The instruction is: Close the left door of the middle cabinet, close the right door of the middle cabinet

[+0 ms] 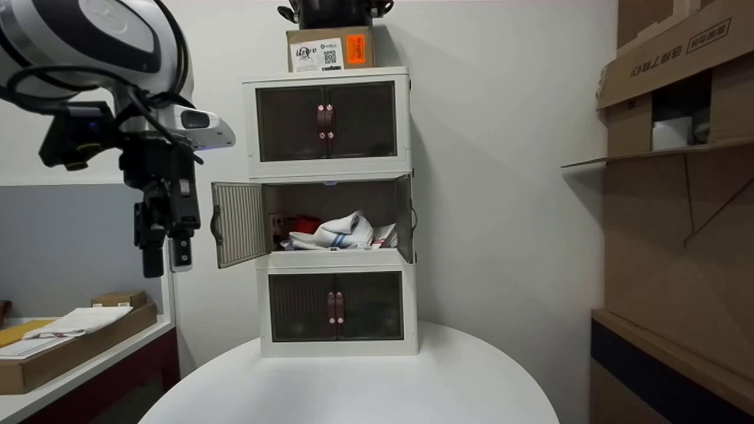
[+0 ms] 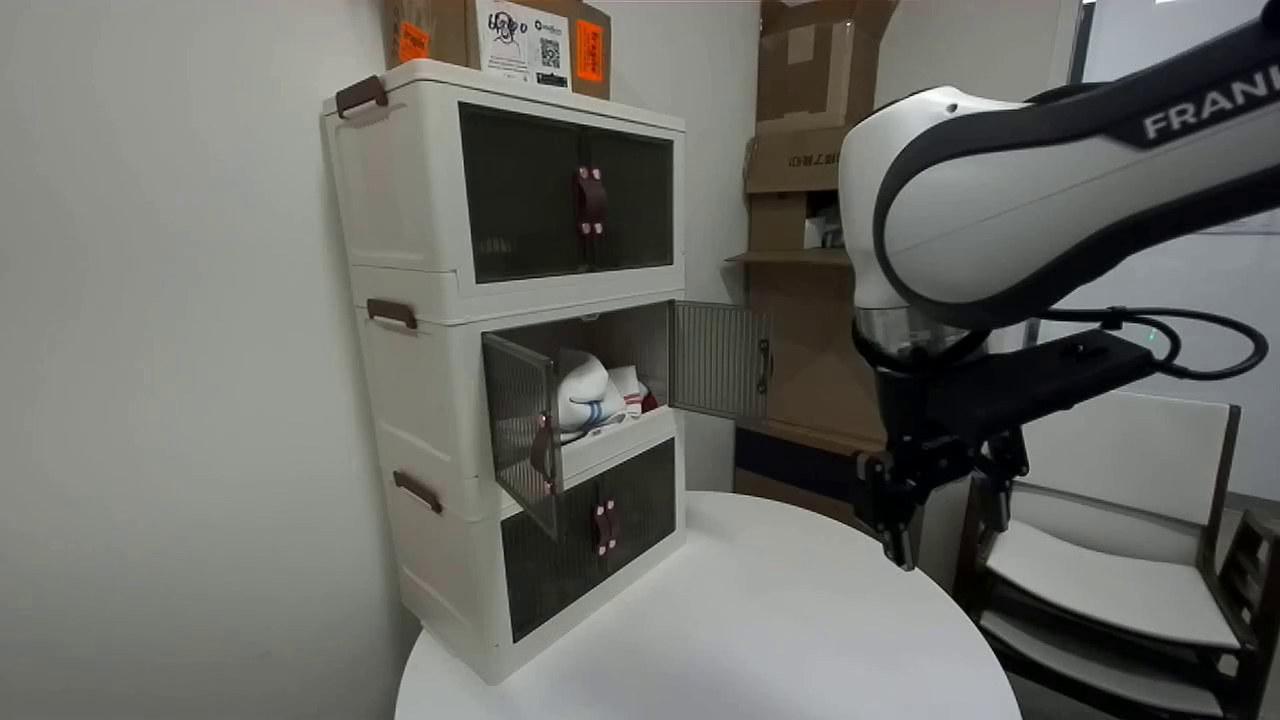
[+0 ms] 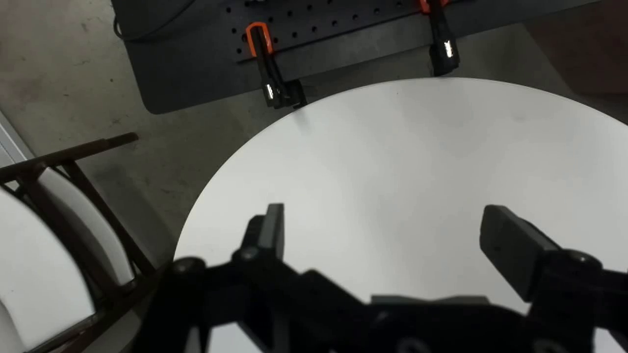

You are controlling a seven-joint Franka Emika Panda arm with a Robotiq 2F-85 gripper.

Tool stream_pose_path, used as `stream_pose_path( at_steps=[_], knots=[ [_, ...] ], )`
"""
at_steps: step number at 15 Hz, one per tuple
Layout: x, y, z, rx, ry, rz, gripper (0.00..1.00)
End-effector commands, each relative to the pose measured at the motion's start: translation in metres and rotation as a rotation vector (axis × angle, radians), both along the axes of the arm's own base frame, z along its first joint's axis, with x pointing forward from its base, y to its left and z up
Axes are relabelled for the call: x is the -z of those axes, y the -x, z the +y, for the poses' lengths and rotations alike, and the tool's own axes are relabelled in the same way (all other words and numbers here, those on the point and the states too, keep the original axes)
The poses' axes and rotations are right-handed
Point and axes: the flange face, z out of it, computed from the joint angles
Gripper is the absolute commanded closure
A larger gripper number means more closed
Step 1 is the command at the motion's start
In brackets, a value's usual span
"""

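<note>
The middle cabinet (image 1: 336,259) is the white centre tier of the tower; it also shows in an exterior view (image 2: 620,445). White and red cloth clutter lies inside it. Its left door (image 1: 240,224) stands open, swung outward; it also shows in an exterior view (image 2: 520,430). Its right door (image 1: 404,219) stands open too, almost edge-on there, and shows broadly in an exterior view (image 2: 718,360). My gripper (image 1: 167,268) hangs apart from both doors, in front of the tower (image 2: 950,535). In the wrist view its fingers (image 3: 383,215) are wide apart with nothing between them. Cabinet and doors are out of that view.
The tower stands on a round white table (image 1: 377,388). The top doors (image 1: 327,121) and bottom doors (image 1: 336,306) are shut. A cardboard box (image 1: 330,53) and black pot (image 1: 336,13) sit on top. Large cardboard boxes (image 1: 677,235) and a chair (image 2: 1110,580) stand around.
</note>
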Motion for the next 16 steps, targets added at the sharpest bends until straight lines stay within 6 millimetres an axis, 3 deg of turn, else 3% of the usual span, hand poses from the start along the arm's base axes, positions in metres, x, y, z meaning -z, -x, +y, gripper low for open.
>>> stream_pose_path(
  at_steps=[1,5,10,16],
  knots=[
    [0.001,0.004,-0.003,-0.013,0.01,0.001,0.0],
    [-0.011,-0.011,-0.005,-0.003,0.076,-0.1,0.0],
    [-0.067,-0.064,0.026,0.038,0.041,-0.311,0.0],
    [-0.116,-0.132,0.066,-0.025,0.0,-0.348,0.0]
  ],
)
